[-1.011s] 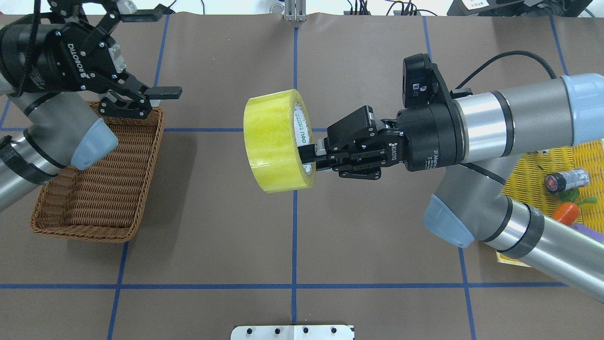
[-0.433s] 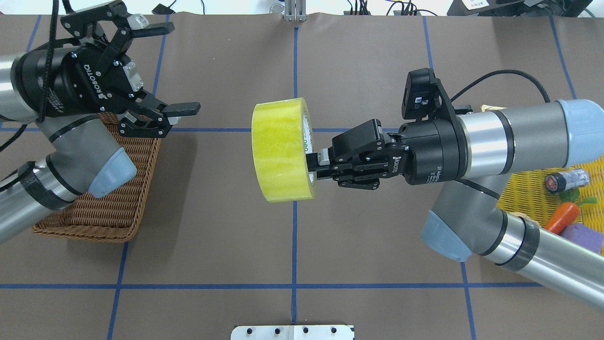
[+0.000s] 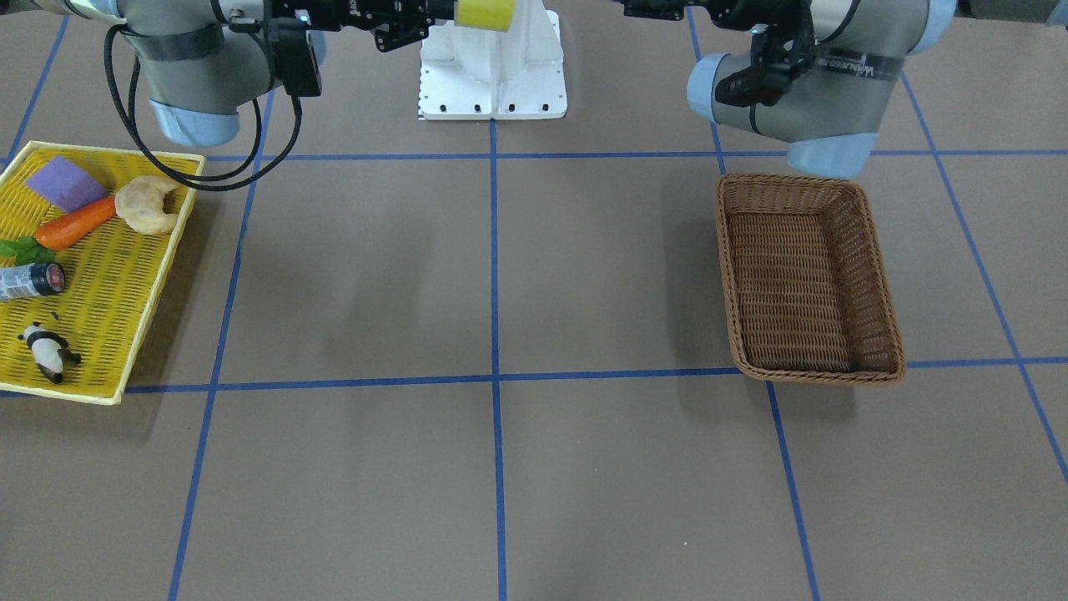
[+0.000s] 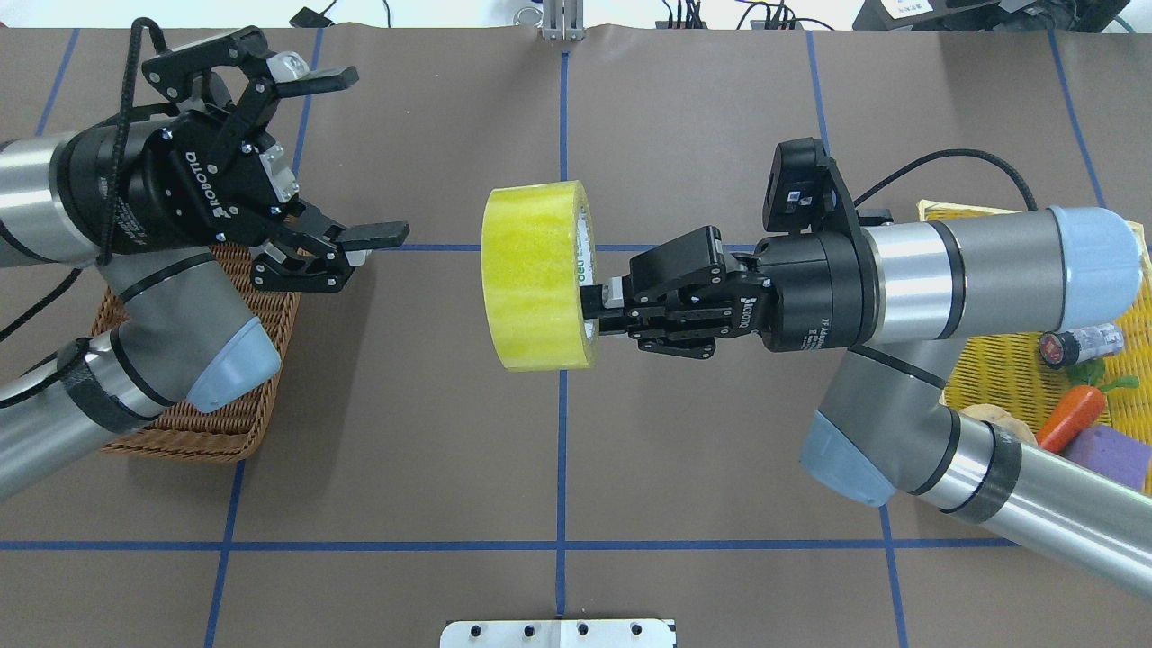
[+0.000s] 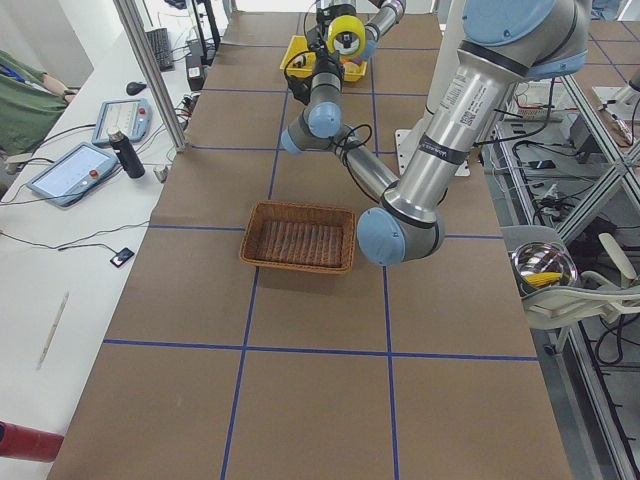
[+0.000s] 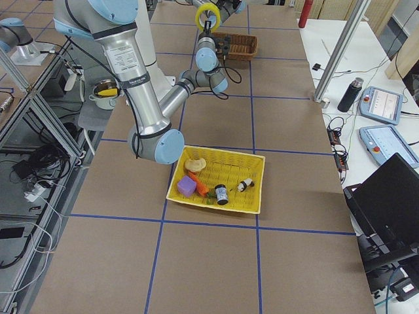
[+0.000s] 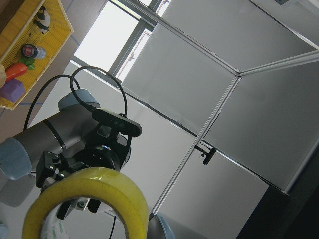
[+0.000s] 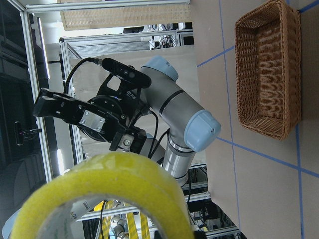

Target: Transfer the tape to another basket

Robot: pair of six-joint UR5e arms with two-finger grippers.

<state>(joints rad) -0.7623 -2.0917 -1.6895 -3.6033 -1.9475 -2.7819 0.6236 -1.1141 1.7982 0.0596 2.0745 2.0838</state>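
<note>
The tape (image 4: 533,274), a wide yellow roll with a pale core, hangs in the air over the table's middle. My right gripper (image 4: 591,312) is shut on its wall, one finger inside the core. My left gripper (image 4: 360,158) is open and empty, pointing at the roll with a gap between them. The brown wicker basket (image 4: 238,423) lies empty under my left arm and shows whole in the front view (image 3: 805,280). The left wrist view shows the roll (image 7: 94,199) close ahead. The right wrist view shows the roll (image 8: 99,194), the open left gripper (image 8: 84,124) and the basket (image 8: 269,69).
A flat yellow mesh tray (image 3: 125,317) on my right side holds a croissant (image 3: 148,204), a carrot (image 3: 73,224), a purple block (image 3: 62,182), a small jar (image 3: 29,280) and a panda figure (image 3: 47,353). A white base plate (image 4: 558,633) sits at the near edge.
My left gripper has moved right, from over the basket toward the tape, staying open. My right gripper has turned the tape more edge-on.
</note>
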